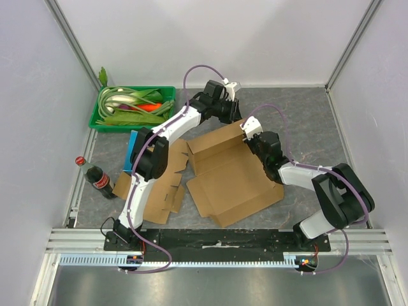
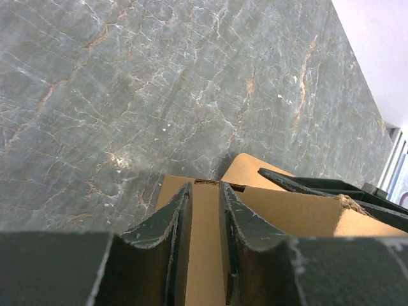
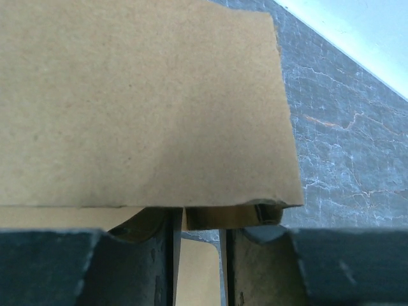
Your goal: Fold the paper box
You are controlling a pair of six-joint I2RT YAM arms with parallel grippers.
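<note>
The paper box (image 1: 233, 175) is a brown cardboard blank lying open in the middle of the table, with its far flap (image 1: 213, 137) standing up. My left gripper (image 1: 233, 116) is at the far right end of that flap. In the left wrist view its jaws (image 2: 204, 189) stand a little apart against the flap's face (image 2: 299, 213), gripping nothing. My right gripper (image 1: 246, 136) meets the same corner from the right. Its fingertips (image 3: 201, 215) are tucked under a cardboard panel (image 3: 140, 102). A thin cardboard edge lies beside one finger, and a gap shows beside it.
A second flat cardboard blank (image 1: 162, 191) lies left of the box, under the left arm. A green basket of vegetables (image 1: 102, 121) stands at the back left. A cola bottle (image 1: 97, 178) and a blue item (image 1: 131, 152) are by the left wall.
</note>
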